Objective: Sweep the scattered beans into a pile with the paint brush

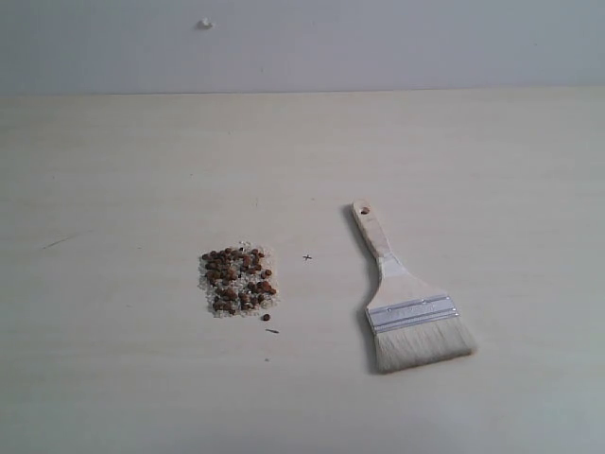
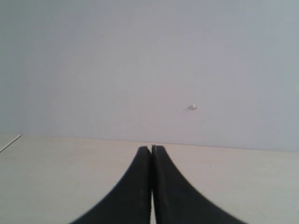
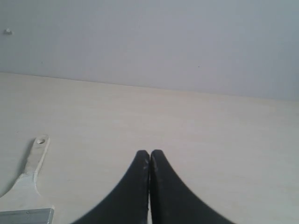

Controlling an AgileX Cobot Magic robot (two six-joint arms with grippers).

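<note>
The reddish-brown beans (image 1: 237, 280) lie as one compact pile on pale grains, left of the table's middle, with one stray bean (image 1: 266, 317) just below it. To its right the paint brush (image 1: 408, 303) lies flat, handle pointing away and whitish bristles toward the front. Its handle (image 3: 33, 161) also shows in the right wrist view. My left gripper (image 2: 151, 148) is shut with nothing in it, above bare table. My right gripper (image 3: 149, 152) is shut and empty too. Neither arm appears in the exterior view.
The pale wooden table (image 1: 473, 170) runs back to a grey wall (image 1: 378, 43) carrying a small white knob (image 1: 205, 24). A tiny dark cross mark (image 1: 307, 256) sits between pile and brush, and a short dark sliver (image 1: 272, 330) lies below the pile.
</note>
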